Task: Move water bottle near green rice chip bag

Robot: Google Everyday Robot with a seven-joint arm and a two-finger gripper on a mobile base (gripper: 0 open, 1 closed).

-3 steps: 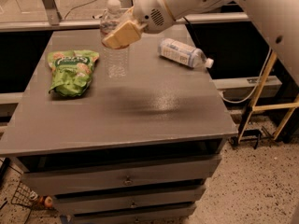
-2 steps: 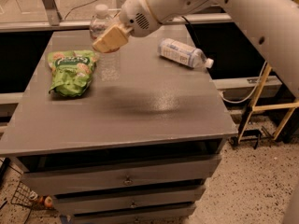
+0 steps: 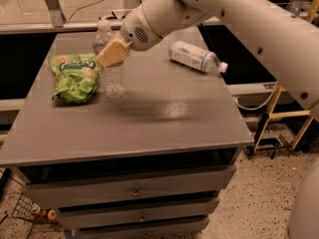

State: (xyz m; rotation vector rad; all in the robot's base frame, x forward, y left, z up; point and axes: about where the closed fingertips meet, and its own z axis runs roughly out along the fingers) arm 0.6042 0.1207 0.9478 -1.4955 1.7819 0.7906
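The water bottle [image 3: 113, 81] is clear and ribbed and stands upright just right of the green rice chip bag [image 3: 75, 74], which lies flat on the left part of the grey table [image 3: 164, 118]. My gripper [image 3: 112, 54] with tan fingers is shut around the bottle's middle, hiding its label band. The bottle's cap and shoulders [image 3: 103, 30] show behind the gripper. I cannot tell whether the bottle's base rests on the tabletop or hangs just above it.
A second bottle with a large white-blue label [image 3: 195, 57] lies on its side at the back right of the table. My white arm [image 3: 239, 19] reaches in from the upper right. Drawers [image 3: 134, 190] sit below the tabletop.
My gripper has carried the water bottle leftward and a little forward, from the middle back of the table to right beside the green bag.
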